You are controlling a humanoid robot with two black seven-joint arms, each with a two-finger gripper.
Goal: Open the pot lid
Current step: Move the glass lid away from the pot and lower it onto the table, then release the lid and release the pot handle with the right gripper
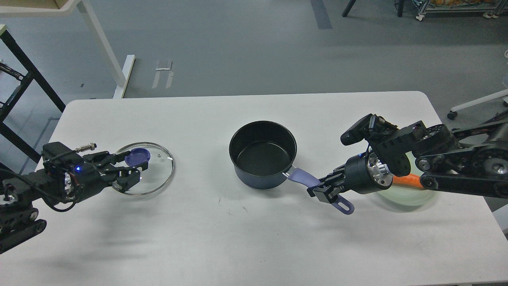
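the dark blue pot stands uncovered near the middle of the white desk, its black inside bare. its purple handle runs out toward the lower right, and the right pincer is clamped around that handle about midway along, with the looped end of the handle sticking out past the fingers.

the glass lid is well apart from the pot, over the left part of the desk. the left pincer is closed on the lid's purple knob, one finger above and one below the knob's near edge. the lid looks roughly level and low over the desk; whether its rim touches the surface i cannot tell, though its shadow lies close beneath it.

behind the right arm, a pale green plate rests on the desk with an orange carrot lying on it, both partly hidden by the arm.
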